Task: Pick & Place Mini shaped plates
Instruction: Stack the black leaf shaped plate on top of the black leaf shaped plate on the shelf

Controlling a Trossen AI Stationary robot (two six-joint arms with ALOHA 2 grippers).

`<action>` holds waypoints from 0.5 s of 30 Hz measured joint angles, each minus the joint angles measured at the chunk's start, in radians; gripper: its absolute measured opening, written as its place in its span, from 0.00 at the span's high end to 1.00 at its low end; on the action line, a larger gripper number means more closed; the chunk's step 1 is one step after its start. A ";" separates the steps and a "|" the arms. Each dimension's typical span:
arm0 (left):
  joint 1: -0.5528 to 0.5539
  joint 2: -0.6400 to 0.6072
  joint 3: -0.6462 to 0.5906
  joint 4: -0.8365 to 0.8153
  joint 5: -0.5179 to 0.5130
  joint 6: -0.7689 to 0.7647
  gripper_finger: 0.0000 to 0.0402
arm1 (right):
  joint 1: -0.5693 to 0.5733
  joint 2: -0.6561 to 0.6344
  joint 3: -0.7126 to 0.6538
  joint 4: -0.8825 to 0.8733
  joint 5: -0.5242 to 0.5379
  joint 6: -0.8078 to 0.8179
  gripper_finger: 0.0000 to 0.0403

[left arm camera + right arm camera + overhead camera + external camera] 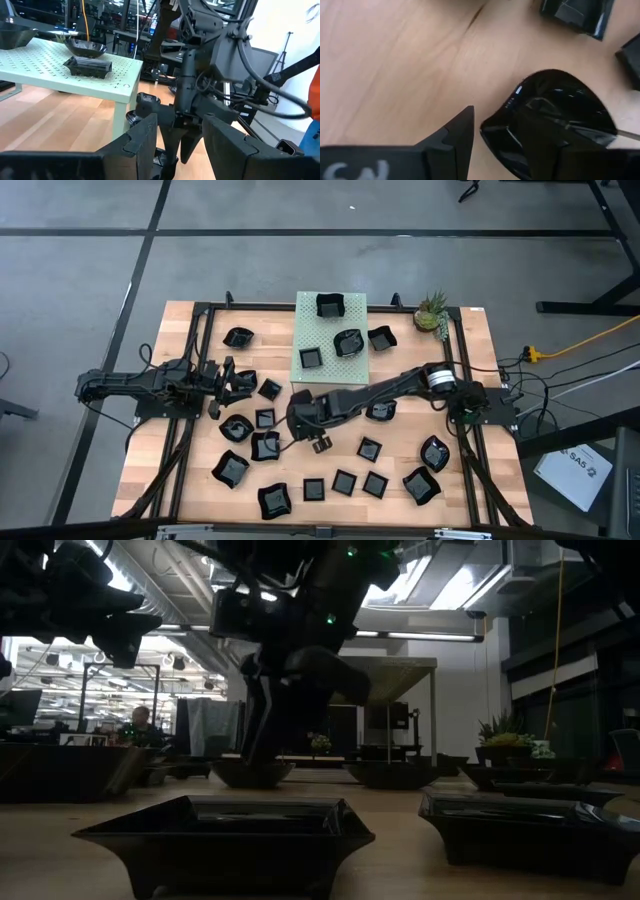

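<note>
Several small glossy black plates lie scattered on the wooden table (200, 330). My right gripper (297, 420) reaches to the table's middle and slants down over a rounded black plate (555, 105) that lies flat on the wood. It is open (515, 131): one finger (460, 132) stands outside the plate's rim, the other over its hollow. In the high view the gripper hides this plate. My left gripper (238, 383) waits open at the table's left, level, with nothing between its fingers (180, 125). My right gripper straddles the rounded plate's rim (492, 127), slanting down from above. One finger is outside the rim and one over the inside. Whether either finger touches the plate I cannot tell. The plate lies flat on the table.
A pale green perforated box (305, 330) at the far middle carries three plates. A small plant (432, 313) stands at the far right. Other plates (580, 12) lie close by, and a black rail frame (200, 315) runs round the table.
</note>
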 joint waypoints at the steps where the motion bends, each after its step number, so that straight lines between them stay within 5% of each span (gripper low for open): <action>1: 0.000 0.000 0.000 0.000 0.000 0.000 0.62 | 0.000 0.002 0.000 -0.004 0.000 0.008 0.63; 15: 0.000 0.000 0.000 0.000 0.000 0.000 0.62 | -0.016 0.035 0.000 0.008 0.074 0.024 0.63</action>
